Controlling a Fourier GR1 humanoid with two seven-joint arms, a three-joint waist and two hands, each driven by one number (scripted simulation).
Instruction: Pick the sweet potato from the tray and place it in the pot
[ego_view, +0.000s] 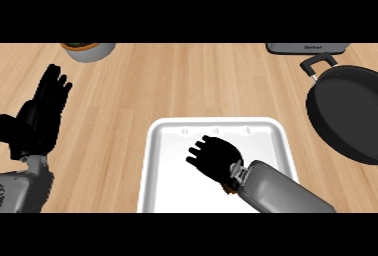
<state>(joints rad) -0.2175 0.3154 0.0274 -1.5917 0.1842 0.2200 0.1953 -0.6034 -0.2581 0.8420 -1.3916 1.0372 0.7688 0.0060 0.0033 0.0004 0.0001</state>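
The white tray (166, 165) lies at the lower middle of the counter. My right hand (216, 158) is over the tray's middle, its fingers curled downward. Of the sweet potato (229, 189) only a small brown sliver shows under the wrist; the hand hides the rest of it. The black pot (347, 112) stands at the right edge, its handle pointing to the back. At the left edge my left hand (40, 117) rests open with fingers up, well away from the tray.
A grey plant pot (88, 50) stands at the back left. A grey appliance (306, 48) sits at the back right, just behind the pot's handle. Bare wooden counter lies between the tray and the pot.
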